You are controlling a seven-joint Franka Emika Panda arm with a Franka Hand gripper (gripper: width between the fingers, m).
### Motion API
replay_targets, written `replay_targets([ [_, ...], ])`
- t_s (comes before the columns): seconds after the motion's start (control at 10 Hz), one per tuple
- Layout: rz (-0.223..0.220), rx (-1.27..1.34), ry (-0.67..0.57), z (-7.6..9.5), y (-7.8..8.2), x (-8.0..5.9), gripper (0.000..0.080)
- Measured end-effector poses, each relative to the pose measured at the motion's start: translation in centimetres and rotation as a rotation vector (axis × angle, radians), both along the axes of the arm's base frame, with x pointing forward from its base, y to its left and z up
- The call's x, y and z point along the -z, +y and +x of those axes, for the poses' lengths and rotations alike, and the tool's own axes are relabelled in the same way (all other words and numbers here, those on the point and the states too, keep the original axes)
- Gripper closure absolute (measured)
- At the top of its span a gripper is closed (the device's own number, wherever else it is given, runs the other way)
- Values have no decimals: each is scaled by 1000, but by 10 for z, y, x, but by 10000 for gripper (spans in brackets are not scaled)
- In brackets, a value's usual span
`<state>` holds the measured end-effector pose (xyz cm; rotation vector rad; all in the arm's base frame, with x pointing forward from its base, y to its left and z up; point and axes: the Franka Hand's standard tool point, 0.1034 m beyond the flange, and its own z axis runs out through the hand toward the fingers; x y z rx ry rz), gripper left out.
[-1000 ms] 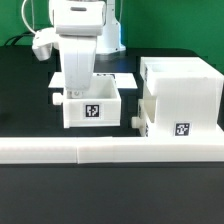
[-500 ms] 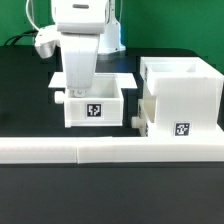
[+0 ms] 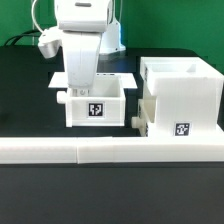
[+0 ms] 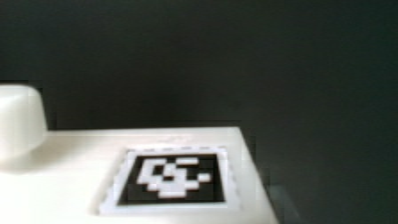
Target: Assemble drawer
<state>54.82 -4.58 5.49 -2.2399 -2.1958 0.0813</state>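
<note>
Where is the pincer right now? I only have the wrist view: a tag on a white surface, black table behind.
Observer: The exterior view shows the pincer down at the open tray, over the end of it toward the exterior view's left.
Operator: Where's the housing?
Observer: The tall housing stands just to the exterior view's right of the tray.
Operator: Anything in front?
Observer: A long low white bar runs across in front of both.
</note>
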Motion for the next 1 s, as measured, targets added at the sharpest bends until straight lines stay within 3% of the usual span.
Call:
replay_targets([
  [0.4,1,10,-29,1,5,2,757],
  [0.8,8,34,-48,11,29,-4,757],
  [1.0,8,44,-49,11,29,-4,757],
])
